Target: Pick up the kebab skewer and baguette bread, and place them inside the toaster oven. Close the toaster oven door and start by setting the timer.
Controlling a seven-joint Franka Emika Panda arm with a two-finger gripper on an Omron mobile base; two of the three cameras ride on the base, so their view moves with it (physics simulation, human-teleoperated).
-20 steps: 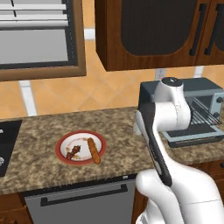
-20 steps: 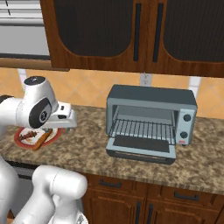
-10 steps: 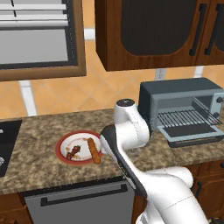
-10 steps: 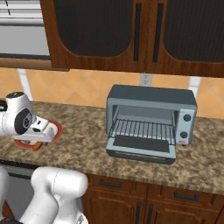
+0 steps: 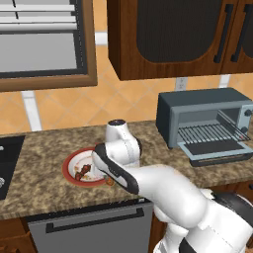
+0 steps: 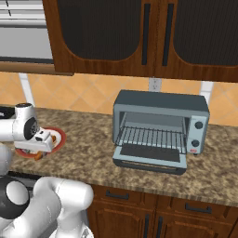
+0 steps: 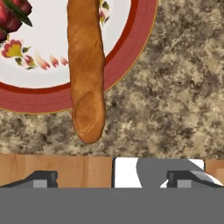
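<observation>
— Baguette bread (image 7: 86, 70), the slim orange-brown loaf with rounded ends, lies on the white round plate with a red rim and small flower prints (image 7: 127, 57); one end juts over the rim onto the speckled brown stone counter (image 7: 175, 96). Where do we take it?

— We'd take it across its narrow width, near the middle of what we can see, so it doesn't tip. It looks stiff and light, with a crust that should give the tips some bite. We judge it easy to carry but long enough to swing.

— And our end effector (image 7: 111, 178)?

— Its two dark finger tips stand wide apart, nothing between them, hovering above the plate's near edge. The loaf sits ahead of the left tip, not centred.

— The kebab skewer (image 7: 13, 15)?

— That thin stick with dark red chunks lies on the same plate, beside the loaf and apart from it. It's small and lumpy, so we'd expect a fussier grip.

— The oven?

— The boxy grey-blue metal toaster oven (image 6: 160, 125) stands well apart along the counter, its glass-front toaster oven door (image 6: 149, 155) folded down, the wire rack bare.
</observation>
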